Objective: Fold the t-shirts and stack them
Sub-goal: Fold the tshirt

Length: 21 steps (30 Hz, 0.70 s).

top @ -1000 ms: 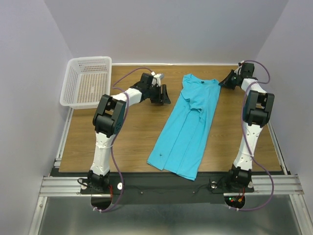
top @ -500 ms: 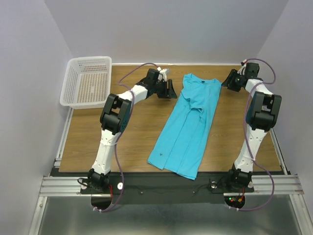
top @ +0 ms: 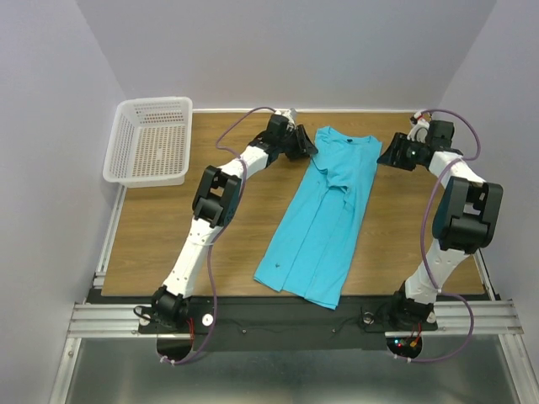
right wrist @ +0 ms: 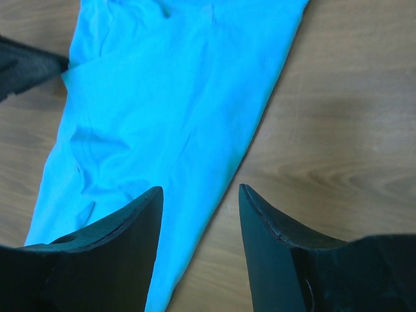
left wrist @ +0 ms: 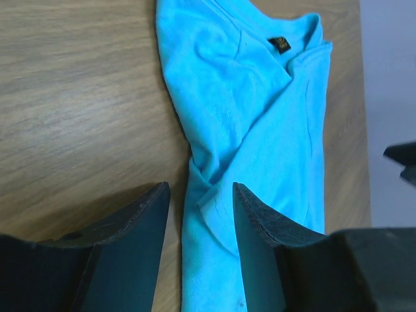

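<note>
One turquoise t-shirt (top: 324,215) lies on the table, folded lengthwise into a long strip with its neck at the back. My left gripper (top: 305,145) stands open at the shirt's upper left edge. In the left wrist view the cloth (left wrist: 260,117) edge and a folded sleeve lie between the open fingers of that gripper (left wrist: 199,188). My right gripper (top: 389,156) stands open at the upper right edge. In the right wrist view the shirt (right wrist: 162,97) edge runs between the fingers of that gripper (right wrist: 200,188). Neither gripper holds the cloth.
A white mesh basket (top: 152,139) stands at the table's back left corner. The wooden table (top: 227,236) shows bare on both sides of the shirt. Grey walls close in the back and sides.
My left arm has shifted a little right to the shirt's left shoulder, its jaws narrowing a little. My right gripper has opened and risen away from the shirt's right edge.
</note>
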{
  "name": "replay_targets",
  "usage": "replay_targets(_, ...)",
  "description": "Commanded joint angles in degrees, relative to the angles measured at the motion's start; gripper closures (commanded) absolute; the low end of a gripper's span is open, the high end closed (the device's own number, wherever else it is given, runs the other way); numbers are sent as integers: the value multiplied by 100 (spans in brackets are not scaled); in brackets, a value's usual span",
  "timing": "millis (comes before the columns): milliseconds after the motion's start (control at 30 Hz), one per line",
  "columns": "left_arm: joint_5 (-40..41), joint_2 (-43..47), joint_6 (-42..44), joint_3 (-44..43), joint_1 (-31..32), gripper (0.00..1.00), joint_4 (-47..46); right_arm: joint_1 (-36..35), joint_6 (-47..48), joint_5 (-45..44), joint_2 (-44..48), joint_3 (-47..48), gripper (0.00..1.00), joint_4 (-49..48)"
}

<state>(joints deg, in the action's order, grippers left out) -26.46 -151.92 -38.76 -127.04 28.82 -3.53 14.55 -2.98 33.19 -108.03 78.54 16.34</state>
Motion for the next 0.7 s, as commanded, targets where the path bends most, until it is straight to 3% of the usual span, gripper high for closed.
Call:
replay_targets(0,334,-145,-727,-374,10,45,-384,39,114,205,457,-260,44,-157)
replay_targets(333,466,-725,-1634,-1129,71,48,-816,119,-44,337,818,-542,44,-236)
replay_targets(667,422,-875,-1635,-1068,203,59,-781,435,-167,504,862,-656,44,-342)
